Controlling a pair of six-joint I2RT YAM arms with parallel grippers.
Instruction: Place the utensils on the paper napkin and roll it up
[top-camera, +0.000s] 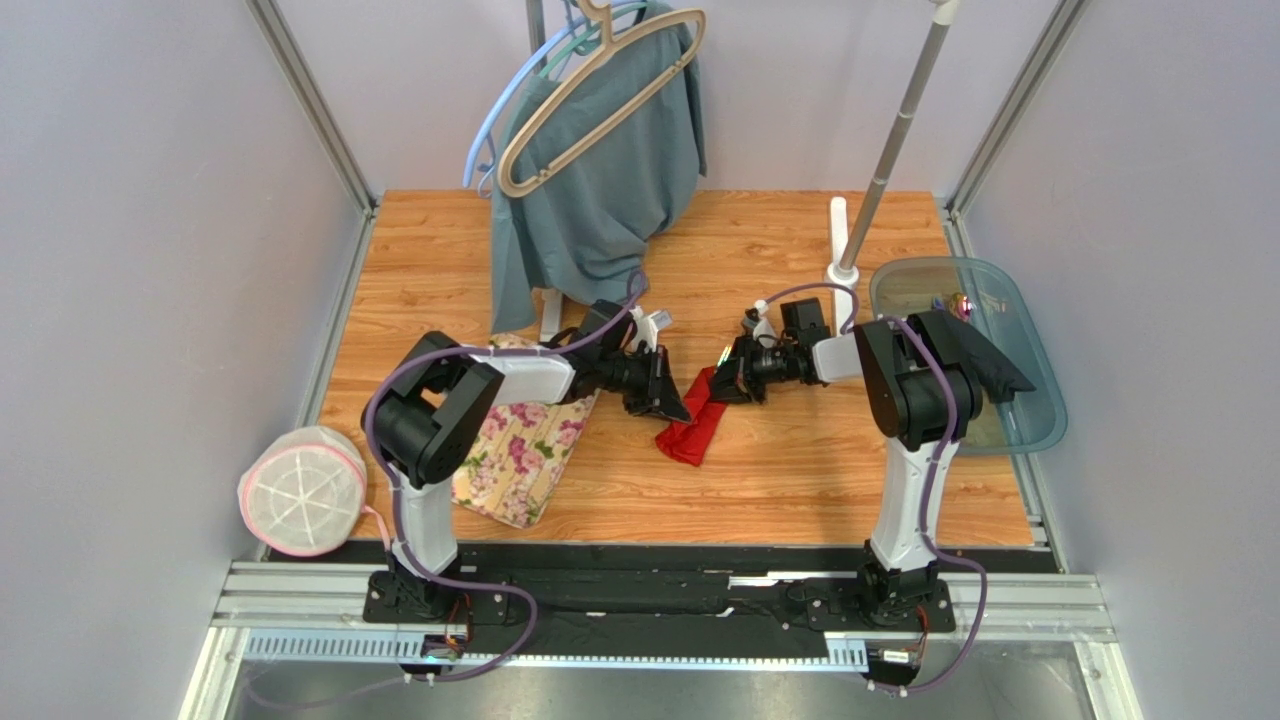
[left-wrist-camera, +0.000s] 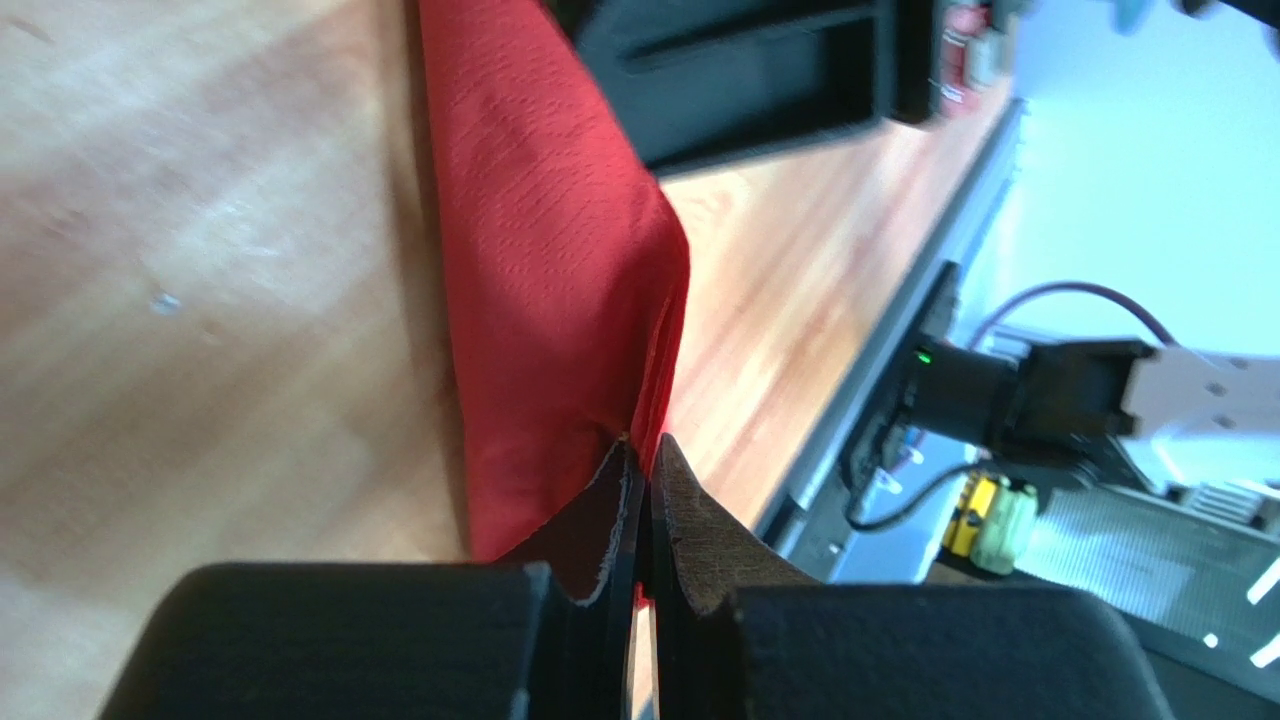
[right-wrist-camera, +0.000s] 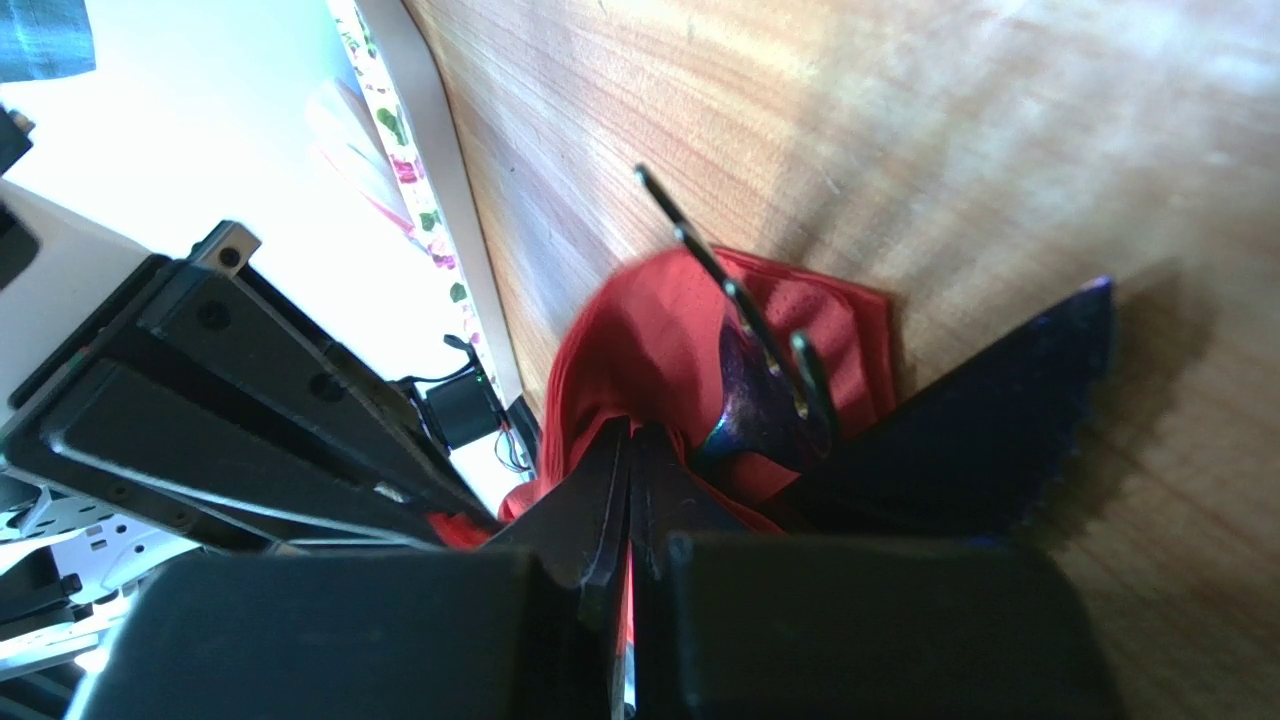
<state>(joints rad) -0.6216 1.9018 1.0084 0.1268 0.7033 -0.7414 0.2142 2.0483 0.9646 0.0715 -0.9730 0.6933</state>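
Paper napkin (top-camera: 691, 426) pinched by left end effector (left-wrist-camera: 646, 458) and right end effector (right-wrist-camera: 628, 450); fork (right-wrist-camera: 751, 398) against it.

Two arms stand on the black base plate (top-camera: 661, 597), the left arm (top-camera: 436, 420) over its left end and the right arm (top-camera: 920, 393) over its right end. Each has a white lower column, blocky black joint housings and a white forearm section. A lilac cable (top-camera: 504, 608) loops out from the plate and runs up along each arm. Farthest from the plate, the left gripper (left-wrist-camera: 646, 483) and the right gripper (right-wrist-camera: 628, 450) are matte black, with flat fingers (left-wrist-camera: 694, 528) tapering to thin wedge tips with scuffed, pale edges.
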